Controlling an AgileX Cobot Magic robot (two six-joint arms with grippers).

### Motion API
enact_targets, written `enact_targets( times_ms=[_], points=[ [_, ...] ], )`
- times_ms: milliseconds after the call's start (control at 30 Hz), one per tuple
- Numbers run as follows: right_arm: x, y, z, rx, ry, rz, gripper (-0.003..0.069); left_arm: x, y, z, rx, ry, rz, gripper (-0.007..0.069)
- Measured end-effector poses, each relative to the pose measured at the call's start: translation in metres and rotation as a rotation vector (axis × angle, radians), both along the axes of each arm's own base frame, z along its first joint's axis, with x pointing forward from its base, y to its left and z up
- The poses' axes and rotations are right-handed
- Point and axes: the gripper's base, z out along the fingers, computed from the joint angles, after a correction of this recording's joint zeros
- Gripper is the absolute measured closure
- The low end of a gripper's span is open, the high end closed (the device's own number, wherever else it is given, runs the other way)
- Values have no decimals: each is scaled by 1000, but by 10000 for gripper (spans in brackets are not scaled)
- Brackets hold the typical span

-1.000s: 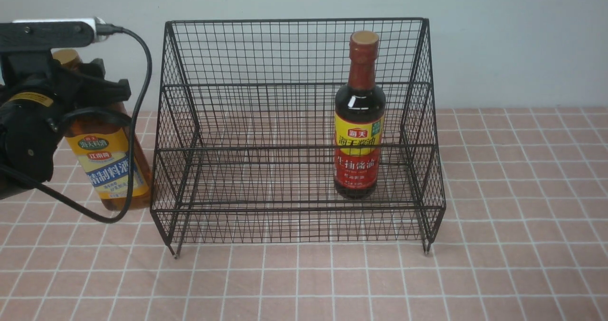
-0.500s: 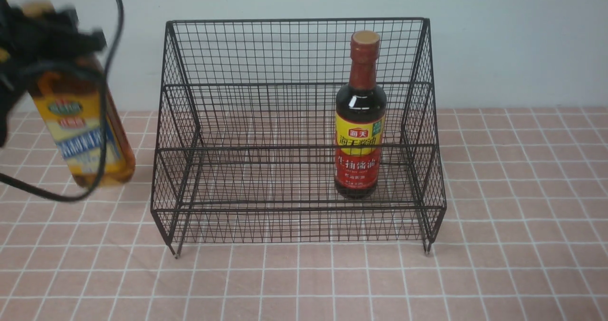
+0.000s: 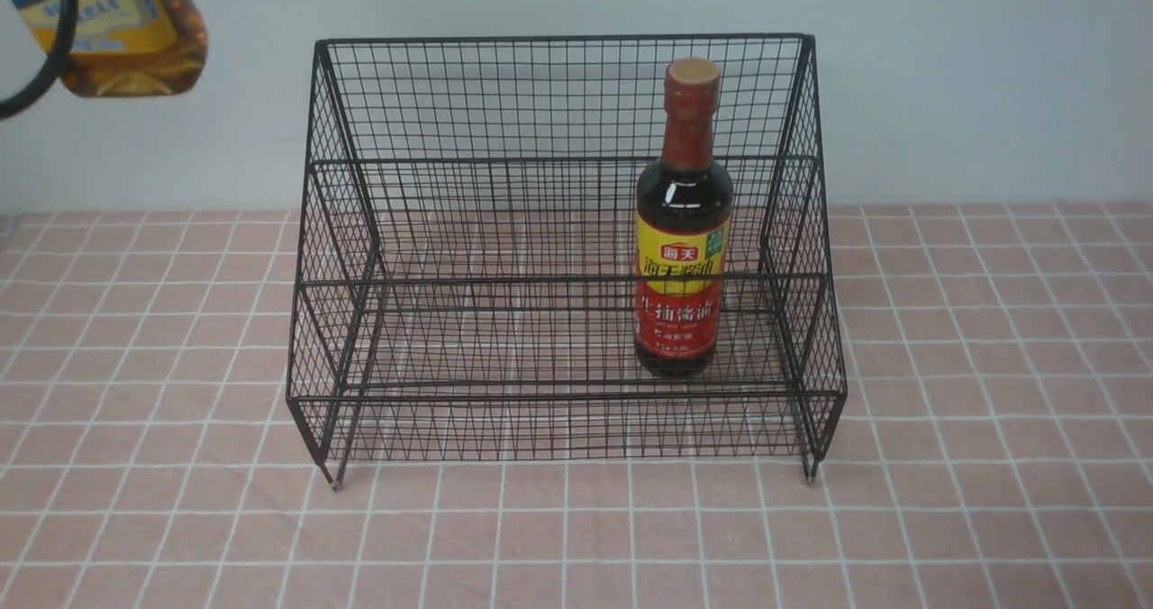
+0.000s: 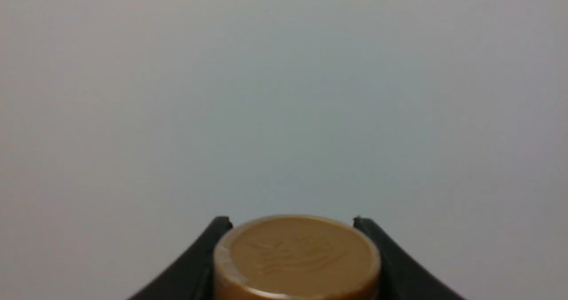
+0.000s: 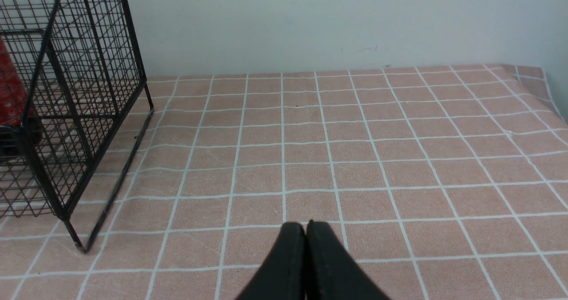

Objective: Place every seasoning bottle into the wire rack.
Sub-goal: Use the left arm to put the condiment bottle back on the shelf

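Observation:
The black wire rack (image 3: 558, 95) stands mid-table on short feet. Inside it, on the right of the lower tier, the dark seasoning bottle (image 3: 681, 231) with red neck stands upright. The amber seasoning bottle (image 3: 126, 28) hangs high at the front view's top left corner, left of the rack and above its rim; only its lower body shows there. In the left wrist view its gold cap (image 4: 296, 255) sits between the two black fingers of my left gripper (image 4: 293, 222), which is shut on it. My right gripper (image 5: 306, 226) is shut and empty, low over the table to the right of the rack (image 5: 66, 91).
A pink tiled cloth (image 3: 991, 366) covers the table, with a pale wall (image 3: 946, 68) behind. A black cable (image 3: 45, 59) loops in front of the lifted bottle. The cloth's far right edge (image 5: 548, 87) shows in the right wrist view.
My left gripper has lifted the amber bottle from the table beside the rack's left side up to the top left corner. The dark bottle and the rack have not moved.

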Motion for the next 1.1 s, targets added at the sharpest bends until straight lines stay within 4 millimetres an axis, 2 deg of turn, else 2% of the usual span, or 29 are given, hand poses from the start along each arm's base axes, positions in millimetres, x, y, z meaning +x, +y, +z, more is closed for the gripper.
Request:
enact_targets(
  times_ms=[200,333,400,467,667,900,1100],
  points=[
    [0,0,0,0,0,0,673,21,-32,-5,4,17,-92,324],
    [0,0,0,0,0,0,673,48,-63,-27,6,76,-166,324],
    [0,0,0,0,0,0,673,54,-70,-31,7,90,-181,324],
    [0,0,0,0,0,0,673,69,-81,-43,11,118,-199,324],
    [0,0,0,0,0,0,673,92,-89,-66,22,168,-201,324],
    [0,0,0,0,0,0,673,105,-94,-85,33,230,-206,324],
    [0,0,0,0,0,0,673,109,-100,-110,75,429,-259,324]
  ],
)
